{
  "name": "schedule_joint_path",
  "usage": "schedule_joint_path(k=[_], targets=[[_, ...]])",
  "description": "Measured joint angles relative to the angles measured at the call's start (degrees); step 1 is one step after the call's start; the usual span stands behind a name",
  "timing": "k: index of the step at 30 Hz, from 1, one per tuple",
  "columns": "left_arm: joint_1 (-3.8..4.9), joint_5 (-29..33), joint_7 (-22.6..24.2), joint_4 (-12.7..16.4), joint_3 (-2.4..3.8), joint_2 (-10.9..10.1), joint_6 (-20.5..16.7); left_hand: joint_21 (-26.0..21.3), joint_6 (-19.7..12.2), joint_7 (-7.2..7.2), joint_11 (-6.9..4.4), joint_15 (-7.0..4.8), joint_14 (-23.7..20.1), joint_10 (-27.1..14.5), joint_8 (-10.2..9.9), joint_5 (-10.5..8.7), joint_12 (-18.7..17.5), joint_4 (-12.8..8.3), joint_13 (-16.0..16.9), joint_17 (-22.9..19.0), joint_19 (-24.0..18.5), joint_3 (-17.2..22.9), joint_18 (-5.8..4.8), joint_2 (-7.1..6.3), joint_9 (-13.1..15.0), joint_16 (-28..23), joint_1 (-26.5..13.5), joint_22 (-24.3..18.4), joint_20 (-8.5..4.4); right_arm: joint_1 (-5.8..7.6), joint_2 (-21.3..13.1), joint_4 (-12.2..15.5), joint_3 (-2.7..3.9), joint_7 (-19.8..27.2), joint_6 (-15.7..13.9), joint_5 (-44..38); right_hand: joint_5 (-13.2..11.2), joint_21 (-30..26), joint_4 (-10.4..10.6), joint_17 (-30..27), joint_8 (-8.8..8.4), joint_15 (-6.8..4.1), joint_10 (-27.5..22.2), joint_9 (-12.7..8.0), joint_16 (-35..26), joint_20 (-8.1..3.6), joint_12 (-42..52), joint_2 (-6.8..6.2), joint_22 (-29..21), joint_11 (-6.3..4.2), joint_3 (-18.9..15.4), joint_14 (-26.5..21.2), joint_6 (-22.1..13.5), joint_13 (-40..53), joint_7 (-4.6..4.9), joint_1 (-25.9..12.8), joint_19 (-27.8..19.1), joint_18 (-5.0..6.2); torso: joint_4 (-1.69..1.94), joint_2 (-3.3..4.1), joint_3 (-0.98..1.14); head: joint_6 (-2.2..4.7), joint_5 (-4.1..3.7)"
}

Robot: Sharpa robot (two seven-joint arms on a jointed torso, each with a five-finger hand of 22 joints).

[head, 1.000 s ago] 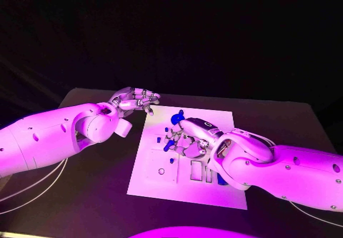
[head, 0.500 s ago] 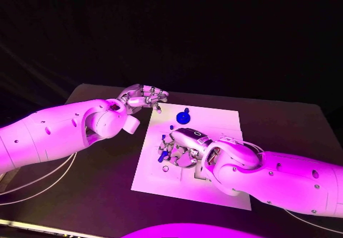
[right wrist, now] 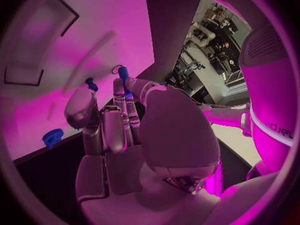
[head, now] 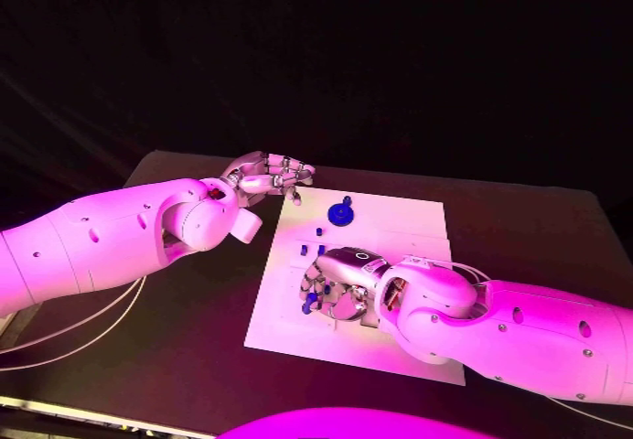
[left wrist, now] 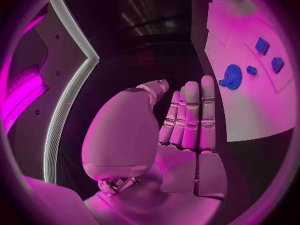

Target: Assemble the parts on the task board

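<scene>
Right hand pinching a small blue peg over the white board

The right hand (head: 340, 279) pinches the peg (right wrist: 122, 75) above the board (head: 396, 224); the left hand (head: 271, 176), fingers pressed together and holding nothing, hovers at its far corner. A tilted peg could jam or slip.

Smooth matt task board (head: 396, 224); glossy plastic blue gear (head: 340, 215); matt table (head: 185, 302); shiny metal-look right hand (head: 340, 283).

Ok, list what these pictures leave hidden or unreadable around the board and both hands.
- Head view: the right hand and its arm cover part of the task board; the slots beneath are hidden.
- Right wrist view: a small blue part sits at the fingertips; whether it is pinched is unclear.
</scene>
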Motion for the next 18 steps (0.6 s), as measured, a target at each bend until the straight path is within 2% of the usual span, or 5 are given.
schedule_joint_path(k=[7,12,18], targets=[[0.00,0.01,-0.01,0.00,0.00,0.01,0.02,0.00,0.00,0.00,0.00,0.00,0.00,0.00,0.00,0.00,-0.01,0.00,0.00,0.00,0.00,0.00,0.00,0.00,0.00,0.00,0.00,0.00,0.00,-0.07,0.06,0.17,0.09,-1.05,1.33,-1.68,0.18,0.00,0.00,0.02,-0.01,0.00,0.06,0.04,0.00,0.00,0.00,-0.08,0.00,0.06,0.00,0.00,-0.07,-0.01,0.04,-0.07,0.00,0.00,0.01,0.00,0.01,-0.02,0.02],[0.00,0.01,-0.02,0.00,0.00,-0.02,0.04,0.00,0.00,0.00,0.00,0.00,0.00,0.00,0.00,0.00,-0.03,0.00,0.00,0.00,0.00,0.00,0.00,0.00,0.00,0.00,0.00,0.00,0.00,-0.14,0.28,0.17,0.15,-1.82,1.31,-2.69,0.18,0.00,0.00,0.27,-0.07,0.00,0.06,0.06,0.00,0.00,0.00,-0.15,-0.01,0.06,-0.01,0.00,-0.21,-0.01,0.01,-0.15,0.00,0.00,0.02,0.00,0.00,0.20,-0.17],[0.00,0.02,-0.03,0.00,0.00,-0.05,0.05,0.00,0.00,0.00,0.00,0.00,0.00,0.00,0.00,0.00,0.21,-0.10,0.00,-0.01,0.00,-0.10,0.00,0.00,-0.02,0.00,0.00,-0.02,0.00,-0.40,0.53,0.12,0.19,-2.71,0.69,-3.63,0.17,0.00,0.01,0.27,-0.13,0.00,0.07,1.20,0.00,0.00,0.00,-0.15,-0.01,0.07,-0.01,0.00,-0.35,-0.01,-0.03,-0.15,0.00,0.00,0.07,0.01,0.00,0.30,-0.20]])
